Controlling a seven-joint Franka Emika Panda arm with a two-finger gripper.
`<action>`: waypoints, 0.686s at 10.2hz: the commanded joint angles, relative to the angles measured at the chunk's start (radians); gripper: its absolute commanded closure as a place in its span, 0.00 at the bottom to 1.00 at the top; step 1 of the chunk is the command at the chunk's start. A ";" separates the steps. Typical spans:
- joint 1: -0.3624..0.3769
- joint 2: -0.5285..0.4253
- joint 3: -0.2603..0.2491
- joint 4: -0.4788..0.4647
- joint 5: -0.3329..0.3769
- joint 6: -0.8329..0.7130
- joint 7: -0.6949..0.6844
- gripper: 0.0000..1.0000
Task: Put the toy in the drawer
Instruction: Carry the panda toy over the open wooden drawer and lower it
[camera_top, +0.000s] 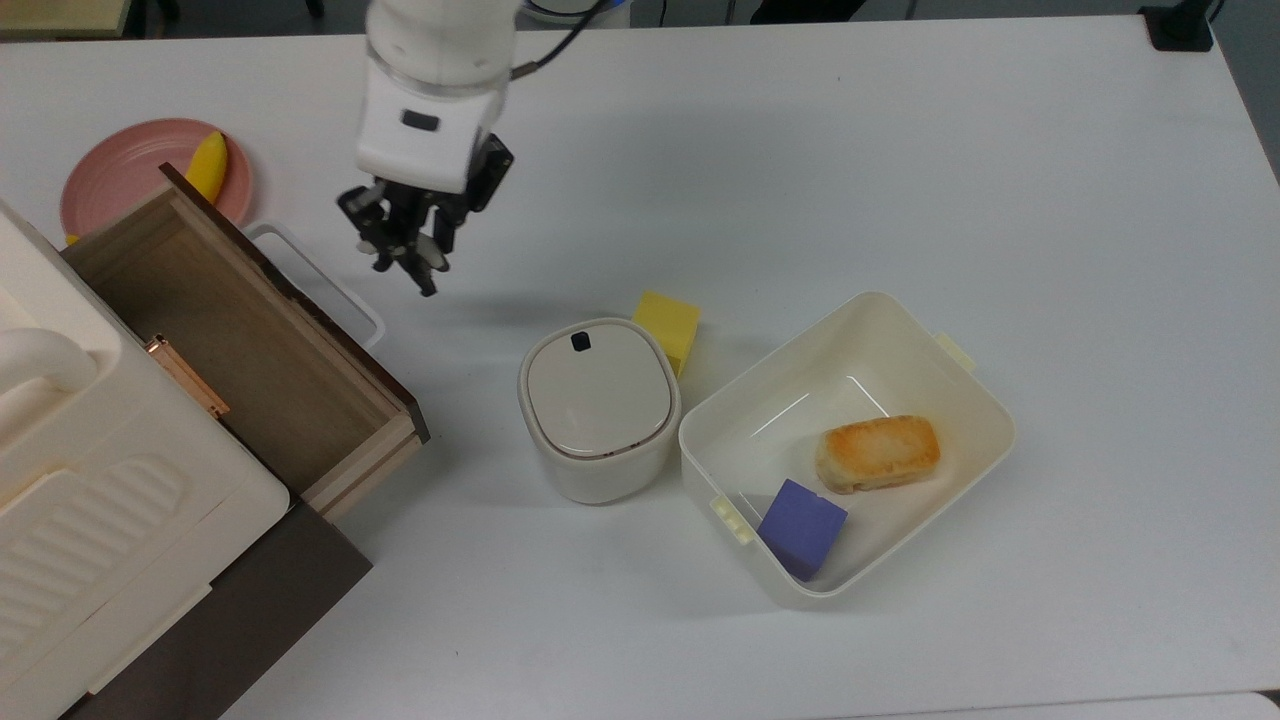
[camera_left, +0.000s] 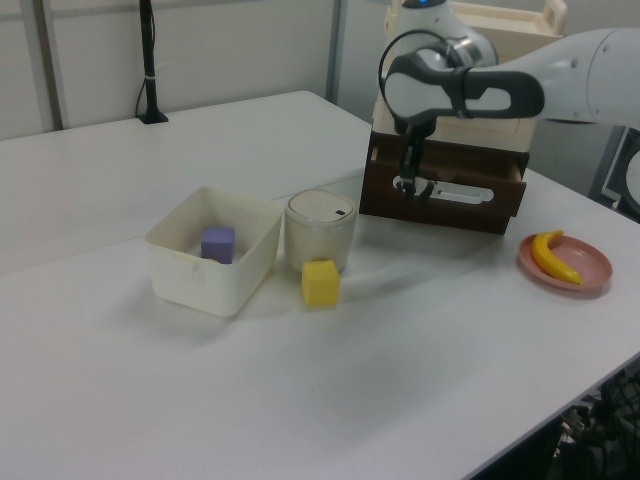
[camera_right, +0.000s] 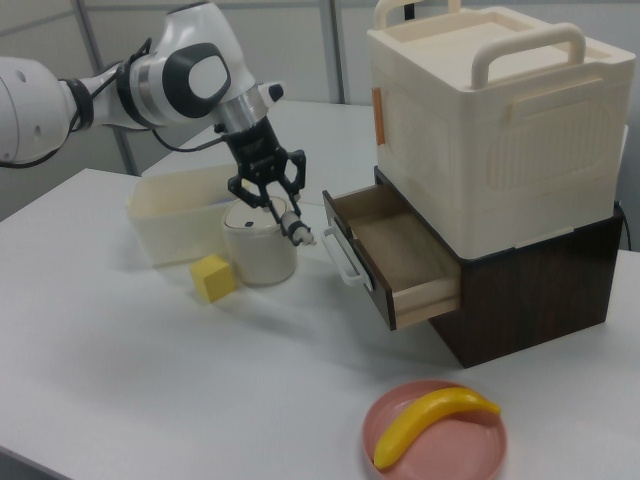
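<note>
1. Jaws (camera_top: 405, 250), top view: closed on the toy (camera_top: 428, 256), a small black-and-white shape between the fingertips, lifted clear of the surface (camera_top: 900, 150). The drawer (camera_top: 240, 340) stands open toward the top view's lower left of the jaws; its white loop handle (camera_top: 318, 280) lies between the jaws and the drawer's inside. The jaws are beside the drawer front, not yet over the cavity.

2. Left view: jaws (camera_left: 413, 186) hang in front of the dark drawer front (camera_left: 445, 190), above handle height. A white speck at the fingertips is likely the toy; too small to confirm. Depth between jaws and drawer cannot be read here.

3. Right view: jaws (camera_right: 283, 217) hold the toy (camera_right: 297, 233) at the fingertips, pointing down. The drawer (camera_right: 395, 255) is open to the right view's right of the jaws, with the handle (camera_right: 338, 255) just beside the toy. The toy sits well above the drawer's rim.

4. Judgement: the carry is under way. The coming move turns on a short sideways travel over the handle and front edge into the cavity, with enough height to clear them.
</note>
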 joint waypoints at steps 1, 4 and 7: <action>-0.084 0.012 -0.011 0.043 0.015 0.179 0.022 0.95; -0.151 0.063 -0.011 0.043 0.001 0.359 0.137 0.92; -0.165 0.094 -0.011 0.041 0.001 0.376 0.139 0.28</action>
